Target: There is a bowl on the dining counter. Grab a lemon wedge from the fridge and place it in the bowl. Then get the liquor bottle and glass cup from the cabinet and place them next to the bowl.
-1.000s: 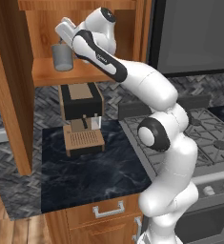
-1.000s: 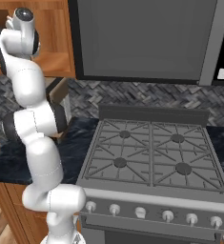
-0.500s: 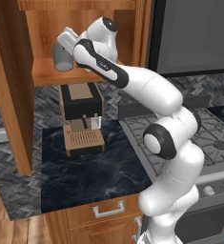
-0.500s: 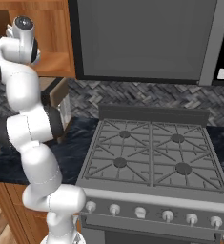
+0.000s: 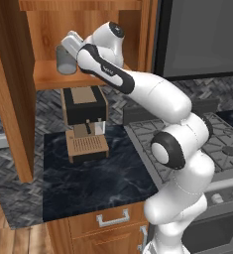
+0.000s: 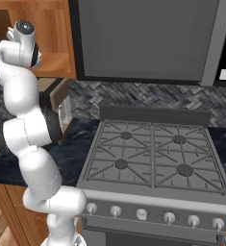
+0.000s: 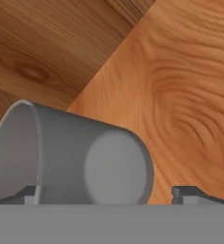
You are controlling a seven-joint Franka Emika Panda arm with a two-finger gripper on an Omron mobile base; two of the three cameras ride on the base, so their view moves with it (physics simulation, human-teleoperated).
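— Where's the arm reaching?

— Up into the cabinet [image 5: 88, 30], the orange-brown wall cupboard at about eleven o'clock from where the arm stands. The gripper [image 5: 68, 43] is right at the shelf, level with the glass cup [image 5: 65, 60].

— Is the cup in its grasp?

— No. The jaws are spread wide and released. Looking along the hand, one dark fingertip [image 7: 192, 194] sits at five o'clock, clear of the glass cup [image 7: 80, 157], with bare wood between them. The other tip [image 7: 25, 194] is at seven o'clock, low against the cup's near side; whether it touches I cannot tell.

— And the cup itself?

— A plain grey tumbler, standing upright on the cabinet shelf, just beside the gripper. In the hand's own view it looks tipped over, but that is the hand being rolled.

— What's underneath?

— A dark coffee machine [image 5: 83, 106] stands on the dark marble worktop [image 5: 98, 183], straight below the shelf, with a tan drip tray at its foot. To the arm's three o'clock is a grey stove [image 6: 153, 158] with four burners, and a dark panel [image 6: 143, 38] hangs on the wall above it.
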